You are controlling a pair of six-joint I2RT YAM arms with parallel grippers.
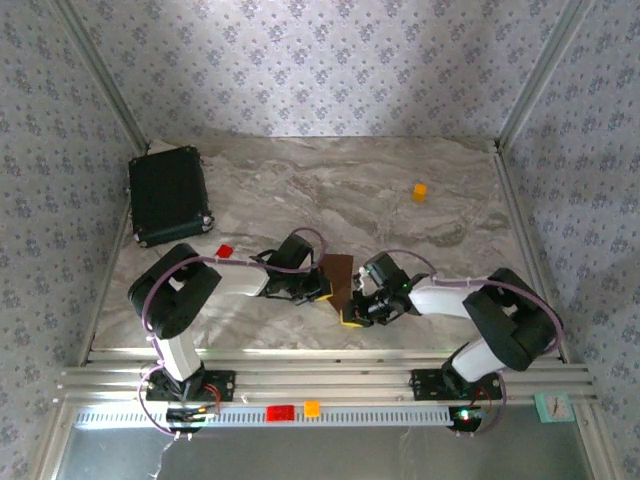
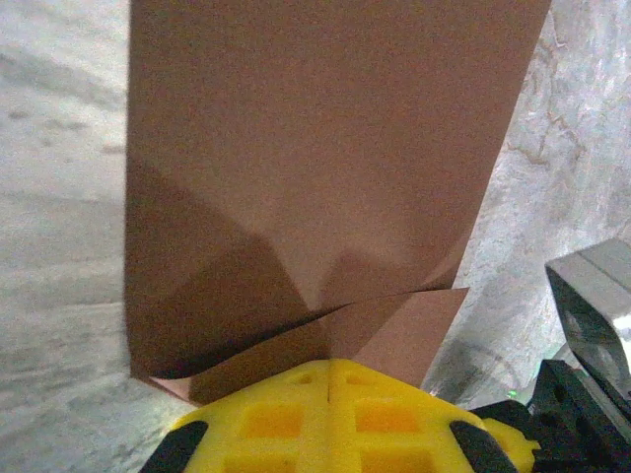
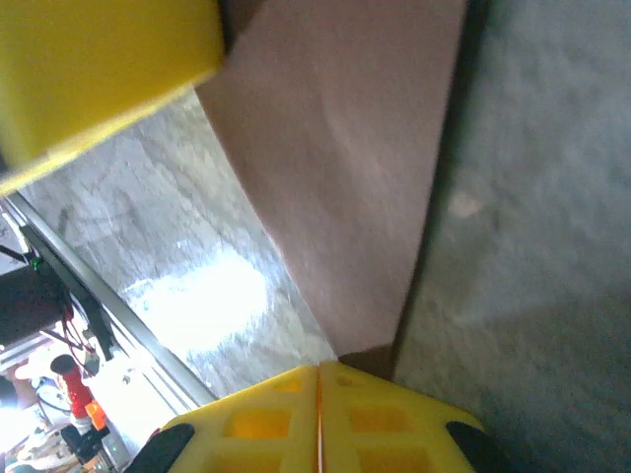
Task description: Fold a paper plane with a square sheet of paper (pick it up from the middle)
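Two arms meet at the middle of the table's (image 1: 300, 190) near side, and between them we see the square sheet of paper (image 1: 338, 275), dark brown and already partly folded. From above, the left gripper (image 1: 323, 291) sits at the paper's left edge and the right gripper (image 1: 352, 317) at its near right corner, the two close together.

On the left wrist view the left gripper (image 2: 330, 370) has its yellow fingers pressed together, and the sheet (image 2: 325, 148) runs up from them with a slanted flap folded over just at the tips; we read this as a pinch on the paper's lower edge. On the right wrist view the right gripper (image 3: 317, 372) is likewise closed, with a pointed corner of the sheet (image 3: 345, 177) ending right at the seam between its fingers, so we take it as clamped on that corner.

Farther off, a black case (image 1: 168, 195) lies at the far left, a small red block (image 1: 224, 251) near the left arm, and a small orange block (image 1: 420, 192) well apart at the far right
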